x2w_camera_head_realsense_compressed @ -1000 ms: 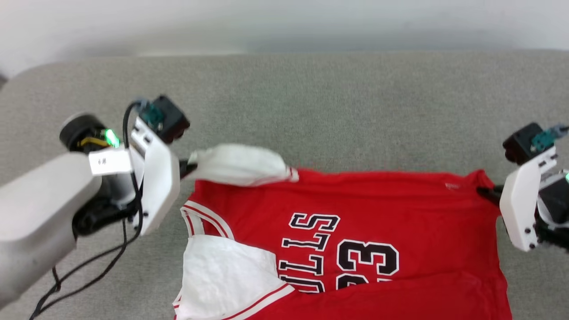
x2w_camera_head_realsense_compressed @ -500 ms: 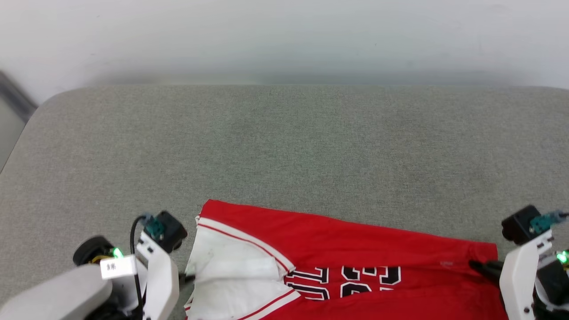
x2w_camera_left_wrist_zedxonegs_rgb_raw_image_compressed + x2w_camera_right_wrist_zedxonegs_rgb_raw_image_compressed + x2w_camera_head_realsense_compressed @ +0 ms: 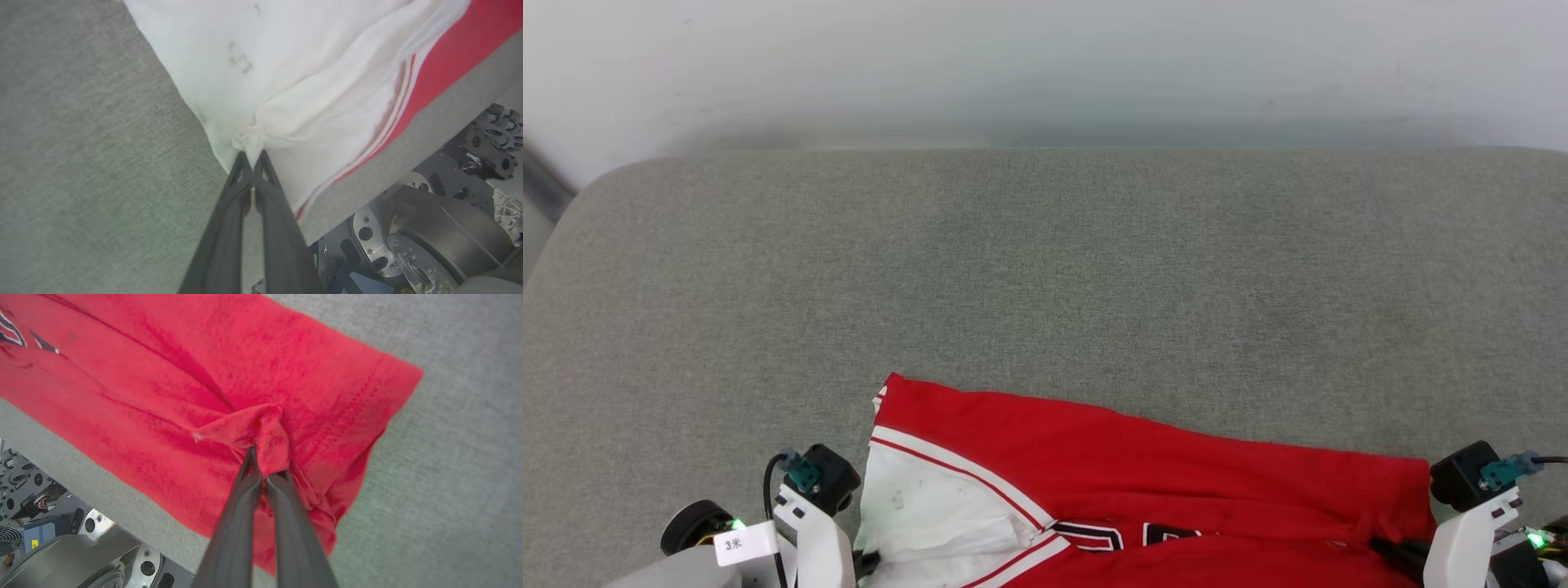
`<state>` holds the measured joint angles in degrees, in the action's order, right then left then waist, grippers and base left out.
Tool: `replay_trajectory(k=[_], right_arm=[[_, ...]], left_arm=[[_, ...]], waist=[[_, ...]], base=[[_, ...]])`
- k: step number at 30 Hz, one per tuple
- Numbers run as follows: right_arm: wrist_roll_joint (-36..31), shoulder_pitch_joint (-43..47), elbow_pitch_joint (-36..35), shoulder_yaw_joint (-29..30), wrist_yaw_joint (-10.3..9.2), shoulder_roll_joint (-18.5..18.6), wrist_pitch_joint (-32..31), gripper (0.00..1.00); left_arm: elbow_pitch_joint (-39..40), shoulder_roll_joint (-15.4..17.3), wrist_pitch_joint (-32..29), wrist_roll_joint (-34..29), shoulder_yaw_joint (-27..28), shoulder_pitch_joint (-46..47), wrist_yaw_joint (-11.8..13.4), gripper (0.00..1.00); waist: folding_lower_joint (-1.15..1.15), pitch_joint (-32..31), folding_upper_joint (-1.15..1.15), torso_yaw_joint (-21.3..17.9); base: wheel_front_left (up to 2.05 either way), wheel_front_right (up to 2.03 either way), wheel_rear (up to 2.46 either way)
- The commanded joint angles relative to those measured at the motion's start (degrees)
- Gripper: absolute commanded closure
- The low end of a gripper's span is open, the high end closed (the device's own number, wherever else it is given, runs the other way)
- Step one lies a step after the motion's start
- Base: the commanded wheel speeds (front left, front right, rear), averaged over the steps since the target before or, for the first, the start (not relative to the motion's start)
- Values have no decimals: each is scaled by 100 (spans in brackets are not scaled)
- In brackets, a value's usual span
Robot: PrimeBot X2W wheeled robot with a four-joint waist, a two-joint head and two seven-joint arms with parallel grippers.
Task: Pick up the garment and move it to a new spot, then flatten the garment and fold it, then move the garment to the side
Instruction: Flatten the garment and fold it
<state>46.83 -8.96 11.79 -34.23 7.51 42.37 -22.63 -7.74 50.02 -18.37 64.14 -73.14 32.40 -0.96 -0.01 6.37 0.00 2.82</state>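
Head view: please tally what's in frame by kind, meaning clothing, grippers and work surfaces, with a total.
Clothing: 1, the red and white garment
Grippers: 2, the left gripper and the right gripper, each shut on the garment
Work surfaces: 1, the grey surface under it
Total: 4

The garment (image 3: 1143,482), a red jersey T-shirt, lies sideways along the near part of the grey padded surface (image 3: 1045,269), its far edge slanting nearer toward the right. Its white sleeve (image 3: 931,514), edged with red-white stripe trim, is at the left; the hem is at the right. The tops of black, white-outlined lettering (image 3: 1131,535) show at the near side. The cloth is bunched into a small pinch at the sleeve's left edge and another near the right hem.
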Motion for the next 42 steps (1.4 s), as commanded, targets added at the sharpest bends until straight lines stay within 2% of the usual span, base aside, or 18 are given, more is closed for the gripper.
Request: replay_trajectory(k=[1,4,7,10,16,21,25,28,31,36,42], right_arm=[[-56,57,37,15,-4,-51,41,0],[-121,21,-106,115,-4,5,157,0],[-121,35,-382,257,-4,125,268,0],[-119,96,-695,527,-4,238,370,0],[21,340,-904,1386,-3,232,446,0],[356,594,-542,2098,-3,45,281,0],[627,713,-161,2372,-3,-116,-42,0],[882,713,87,2484,-3,-221,-401,0],[1202,659,270,2597,-3,-451,-695,0],[1512,652,560,2604,-3,-744,-1133,0],[1957,802,794,2514,-3,-1100,-1749,0]], left_arm=[[-72,-24,143,-106,61,10,52,0],[-57,-65,512,-146,200,-6,146,0],[91,-5,1024,-138,447,-83,363,0],[148,47,1729,-333,720,-147,744,0],[63,-136,3037,-640,1163,-437,1613,0],[-52,-408,3346,-979,1668,-705,2192,0],[80,-742,3364,-1647,2472,-1066,2495,0],[178,-1013,3361,-2162,3115,-1419,2547,0],[228,-1296,3362,-2652,3674,-1721,2468,0],[234,-1765,3363,-3320,4397,-2089,2196,0],[134,-2245,3362,-3862,4999,-2388,1809,0]], waist=[[1,-43,0,-7],[1,-176,0,-22],[1,-304,0,-34],[1,-368,0,-39],[1,-361,0,-29],[1,-278,0,17],[1,-205,0,61],[1,-150,0,93],[1,-95,0,137],[1,-9,0,229],[1,71,0,334]], base=[[0,0,0],[0,0,0],[0,0,0],[0,0,0],[0,0,0],[0,0,0],[0,0,0],[0,0,0],[0,0,0],[0,0,0],[0,0,0]])
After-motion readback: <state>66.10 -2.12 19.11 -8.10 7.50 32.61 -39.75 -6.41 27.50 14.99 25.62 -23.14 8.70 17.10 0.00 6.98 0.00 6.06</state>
